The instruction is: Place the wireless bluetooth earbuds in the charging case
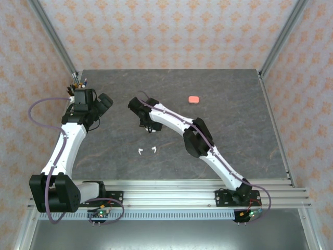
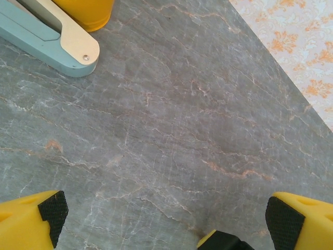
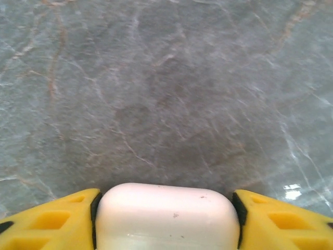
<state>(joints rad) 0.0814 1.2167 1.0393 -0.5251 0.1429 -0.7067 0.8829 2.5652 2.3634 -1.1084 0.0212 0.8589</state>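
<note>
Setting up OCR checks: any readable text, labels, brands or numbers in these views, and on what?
None readable.
white case: plain, one small speck, no print.
pink case: too small to tell.
blue and cream tool: no lettering visible.
wallpaper: ornament pattern only.

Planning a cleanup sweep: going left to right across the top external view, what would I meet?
Pens → left claw → white earbud → second white earbud → pink case.
</note>
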